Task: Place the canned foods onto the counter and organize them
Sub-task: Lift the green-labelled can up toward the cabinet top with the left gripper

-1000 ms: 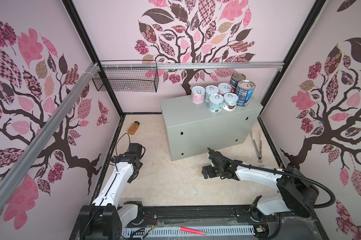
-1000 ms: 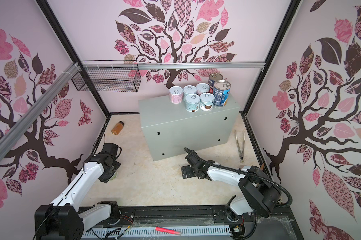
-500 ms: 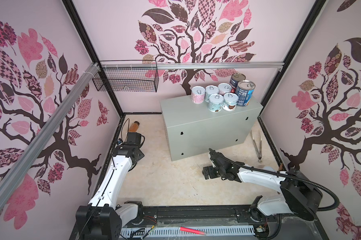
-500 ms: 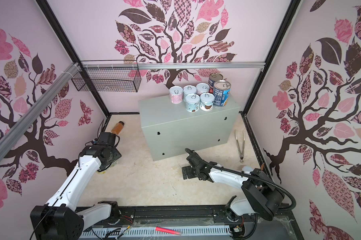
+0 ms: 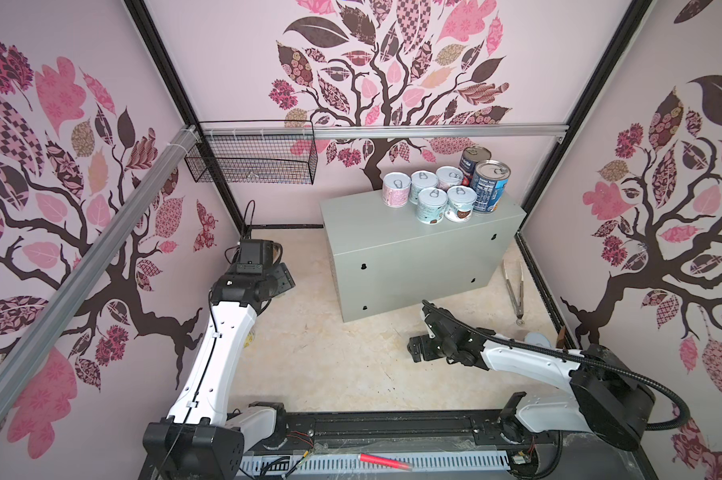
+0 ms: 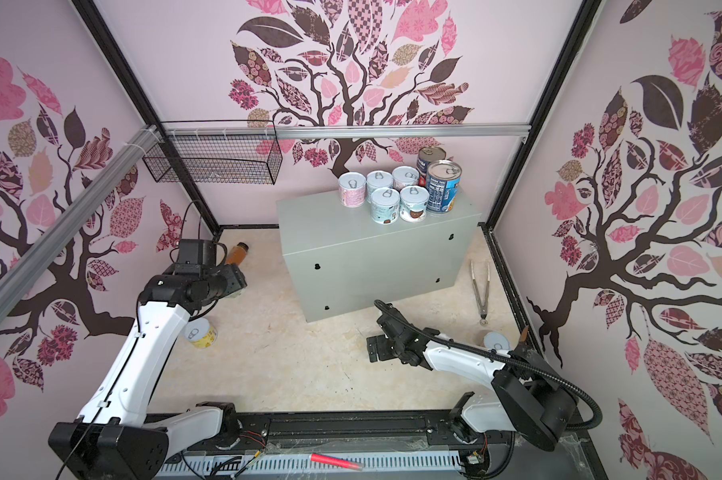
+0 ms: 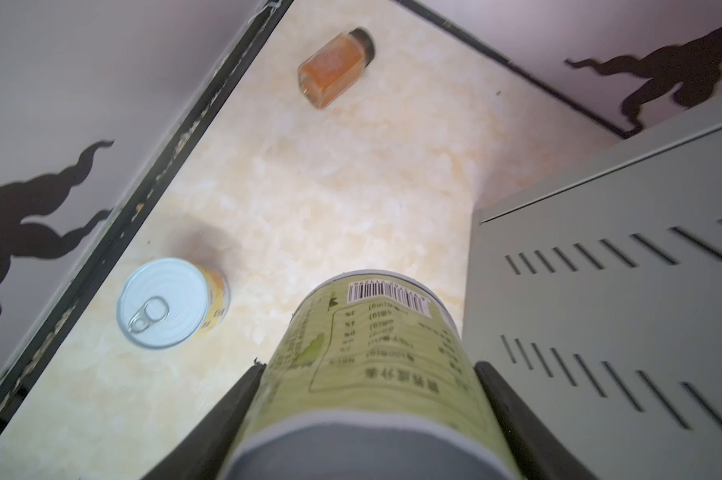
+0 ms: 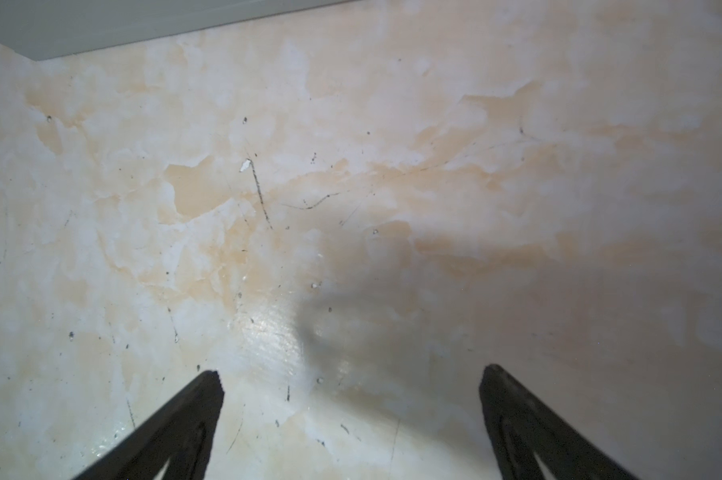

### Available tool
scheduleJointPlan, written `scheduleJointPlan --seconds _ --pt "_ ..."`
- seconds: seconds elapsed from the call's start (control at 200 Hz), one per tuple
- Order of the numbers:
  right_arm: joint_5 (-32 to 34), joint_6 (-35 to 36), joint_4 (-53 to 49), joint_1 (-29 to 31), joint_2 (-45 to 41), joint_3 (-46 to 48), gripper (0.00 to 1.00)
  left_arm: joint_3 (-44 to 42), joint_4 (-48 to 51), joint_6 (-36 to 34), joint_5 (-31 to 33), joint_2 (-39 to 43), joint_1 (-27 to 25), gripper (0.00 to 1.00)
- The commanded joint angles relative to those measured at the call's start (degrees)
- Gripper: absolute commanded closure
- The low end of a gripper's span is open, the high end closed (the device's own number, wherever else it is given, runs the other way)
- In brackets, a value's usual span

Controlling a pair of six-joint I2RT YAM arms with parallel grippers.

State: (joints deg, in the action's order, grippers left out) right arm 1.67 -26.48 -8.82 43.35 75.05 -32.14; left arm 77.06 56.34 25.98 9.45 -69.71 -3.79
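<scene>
Can in left end effector has risen off floor.

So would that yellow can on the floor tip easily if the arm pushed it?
Probably not: the yellow can stands upright, short and wide, so it would likely slide on the glossy floor. Laid on its side, the round body would probably roll.

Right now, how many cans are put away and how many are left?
Seven cans stand on the counter, done. The left gripper holds a green can. Two wait on the floor: a yellow can by the left arm and a pale can near the right wall.
</scene>
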Motion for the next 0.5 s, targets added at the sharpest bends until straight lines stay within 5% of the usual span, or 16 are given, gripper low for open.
scheduleJointPlan --seconds 0.0,0.28,0.495 --pt "-0.34 1.07 -1.35 0.20 -2.38 0.38 0.00 11.21 1.61 -4.60 -3.95 -2.53 -0.16 0.54" --pt "-2.25 1.01 0.09 0.21 -1.87 0.88 0.00 33.45 12.22 -8.72 -9.20 -9.07 -0.90 0.55" --pt "-3.09 0.99 0.32 0.20 -1.58 0.60 0.00 53.90 22.30 -12.00 -3.67 -18.83 -9.71 0.55"
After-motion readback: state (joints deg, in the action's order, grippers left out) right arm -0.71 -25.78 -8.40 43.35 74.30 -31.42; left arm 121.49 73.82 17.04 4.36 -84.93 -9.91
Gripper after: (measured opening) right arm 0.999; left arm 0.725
